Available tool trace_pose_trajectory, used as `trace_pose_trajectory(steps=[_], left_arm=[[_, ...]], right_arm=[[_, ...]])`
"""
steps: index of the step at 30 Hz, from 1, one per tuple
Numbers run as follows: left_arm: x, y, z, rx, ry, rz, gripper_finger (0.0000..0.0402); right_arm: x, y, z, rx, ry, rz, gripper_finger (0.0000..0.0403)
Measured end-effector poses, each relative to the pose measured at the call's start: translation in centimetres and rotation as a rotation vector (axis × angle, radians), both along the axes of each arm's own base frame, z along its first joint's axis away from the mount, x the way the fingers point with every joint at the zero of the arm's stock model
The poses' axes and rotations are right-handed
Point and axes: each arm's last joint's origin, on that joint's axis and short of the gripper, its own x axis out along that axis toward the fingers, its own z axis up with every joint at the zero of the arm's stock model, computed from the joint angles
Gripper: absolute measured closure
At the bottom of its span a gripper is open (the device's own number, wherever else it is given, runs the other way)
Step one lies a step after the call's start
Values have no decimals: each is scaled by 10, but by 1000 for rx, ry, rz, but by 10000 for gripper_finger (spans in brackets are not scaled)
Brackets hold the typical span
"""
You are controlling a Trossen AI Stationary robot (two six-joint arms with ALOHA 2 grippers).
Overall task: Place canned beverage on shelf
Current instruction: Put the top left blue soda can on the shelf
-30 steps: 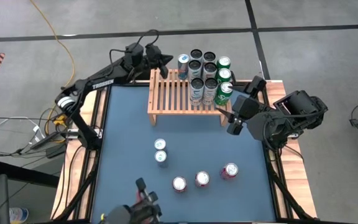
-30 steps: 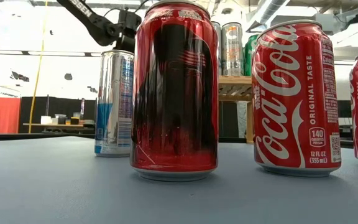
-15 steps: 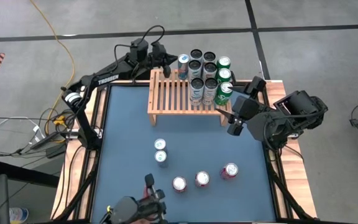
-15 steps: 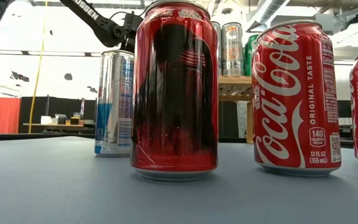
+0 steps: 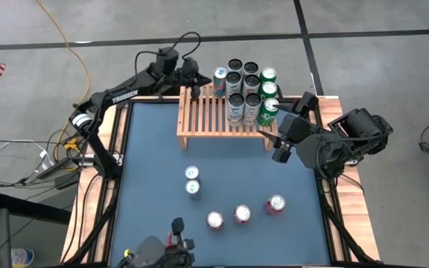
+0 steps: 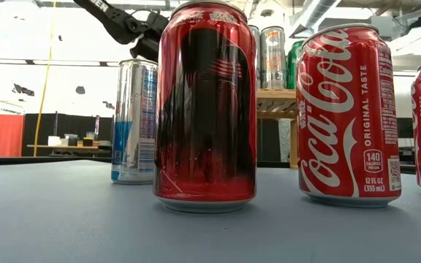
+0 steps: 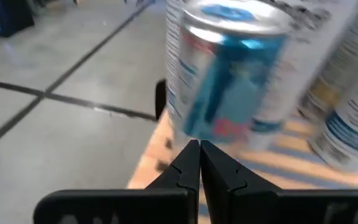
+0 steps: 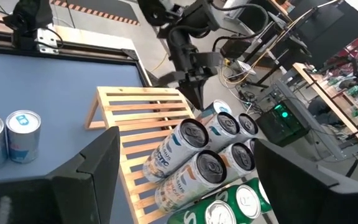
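Nearest, five loose cans stand on the desk well short of the shelf. Right gripper, jaws apart, hovers beside the shelf's corner. Left gripper, jaws together, hangs beside the blue can on the shelf's far edge.

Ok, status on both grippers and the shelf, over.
Left gripper shut, empty, beside blue can at shelf back edge. Right gripper open, parked off shelf's right end. Five cans on table.
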Motion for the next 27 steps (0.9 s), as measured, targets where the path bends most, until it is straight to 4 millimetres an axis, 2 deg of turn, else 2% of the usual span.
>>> trace_pose_trajectory(steps=[7,10,12,15,18,22,27], left_arm=[[-13,-29,28,16,7,-141,401],[2,-43,31,44,-25,-210,401],[19,-55,24,90,-5,-204,401],[36,-71,14,193,66,-97,401],[46,-84,16,337,81,-7,401],[49,-89,16,390,106,28,401],[46,-82,14,398,119,51,401]], right_arm=[[0,0,0,1,1,1,88],[0,0,0,1,1,-1,88],[0,0,0,3,-1,-1,88],[0,0,0,20,-16,-8,88],[0,0,0,34,-19,-5,88],[0,0,0,42,-24,-7,88],[0,0,0,49,-20,0,88]])
